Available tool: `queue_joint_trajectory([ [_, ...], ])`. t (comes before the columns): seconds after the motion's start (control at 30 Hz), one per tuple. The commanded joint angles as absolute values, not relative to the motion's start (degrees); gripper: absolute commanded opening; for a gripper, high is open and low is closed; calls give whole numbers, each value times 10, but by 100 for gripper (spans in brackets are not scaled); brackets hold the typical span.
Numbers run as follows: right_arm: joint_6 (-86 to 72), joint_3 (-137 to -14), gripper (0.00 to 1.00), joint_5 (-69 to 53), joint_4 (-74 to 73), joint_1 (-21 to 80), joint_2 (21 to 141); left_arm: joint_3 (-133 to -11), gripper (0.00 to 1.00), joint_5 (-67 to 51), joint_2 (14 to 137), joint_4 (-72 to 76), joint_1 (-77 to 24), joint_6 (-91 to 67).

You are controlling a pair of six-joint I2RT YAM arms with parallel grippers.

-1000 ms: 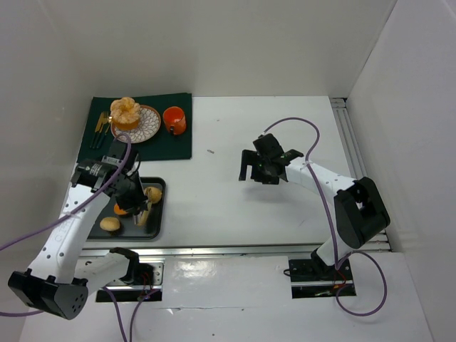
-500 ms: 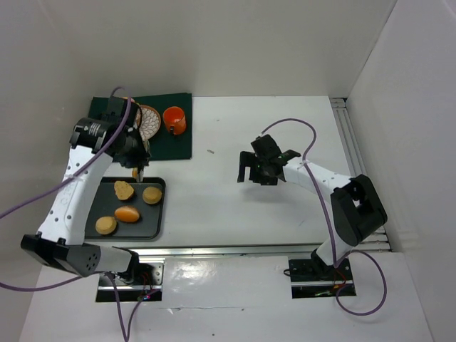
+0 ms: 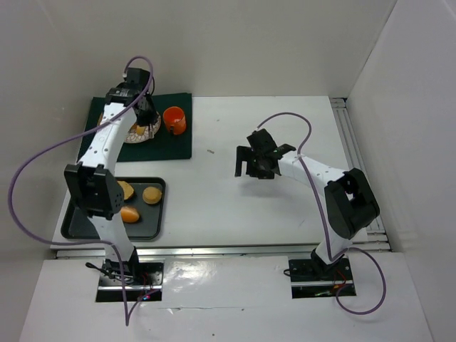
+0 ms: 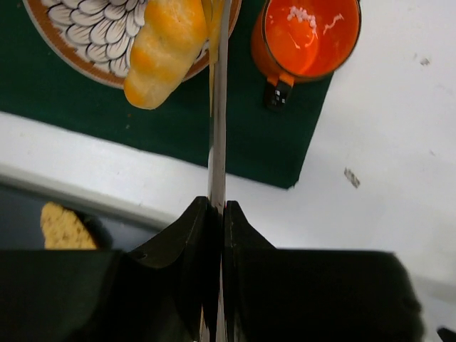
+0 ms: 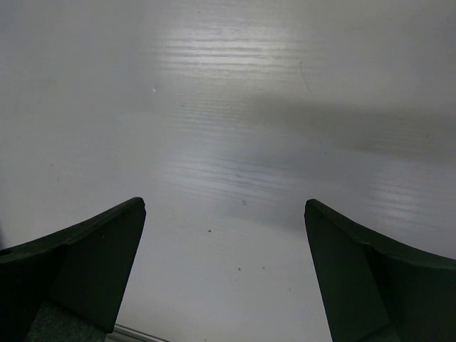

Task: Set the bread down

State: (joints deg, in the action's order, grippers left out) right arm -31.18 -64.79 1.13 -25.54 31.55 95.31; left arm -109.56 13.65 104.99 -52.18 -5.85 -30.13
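Placement step in hand: left gripper clamped on thin metal utensil, tip over patterned plate on green mat. One bread roll at plate rim, touching utensil, overhanging edge; can't tell if resting or carried. Other rolls sit in black tray. Right gripper spread wide, empty, over table. Next move, probably: settle roll fully onto plate, steer clear of orange cup just beside.

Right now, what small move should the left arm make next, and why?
Probably ease the tool a little farther over the plate before releasing. The left gripper is shut on the thin metal tool, whose tip reaches the plate, but the roll beside it hangs over the rim above the green mat.
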Motion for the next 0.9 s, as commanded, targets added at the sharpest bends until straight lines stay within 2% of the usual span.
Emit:
queue_joint_trajectory([
  [0.0, -301, -674, 100, 32, -268, 321, 957, -1145, 0, 160, 1106, -462, -49, -270],
  [0.13, -313, -674, 100, 38, -279, 321, 957, -1188, 1, 179, 1169, -454, -49, -264],
  [0.2, -313, -668, 100, 38, -279, 321, 951, -1212, 10, 174, 1186, -460, -44, -264],
  [0.23, -318, -660, 100, 38, -279, 321, 951, -1220, 21, 168, 1193, -468, -44, -264],
  [0.37, -324, -660, 100, 38, -279, 321, 951, -1220, 53, 141, 1194, -473, -39, -258],
  [0.43, -324, -660, 100, 38, -279, 321, 951, -1213, 55, 135, 1173, -473, -39, -258],
  [0.47, -324, -660, 100, 32, -279, 321, 951, -1203, 60, 134, 1166, -473, -39, -258],
  [0.7, -324, -666, 100, 4, -268, 321, 951, -1192, 58, 112, 1080, -507, -44, -258],
  [0.8, -324, -660, 100, 4, -262, 321, 946, -1154, 57, 98, 1015, -532, -44, -264],
  [0.87, -324, -660, 100, 4, -262, 326, 946, -1083, 57, 86, 975, -551, -44, -264],
])
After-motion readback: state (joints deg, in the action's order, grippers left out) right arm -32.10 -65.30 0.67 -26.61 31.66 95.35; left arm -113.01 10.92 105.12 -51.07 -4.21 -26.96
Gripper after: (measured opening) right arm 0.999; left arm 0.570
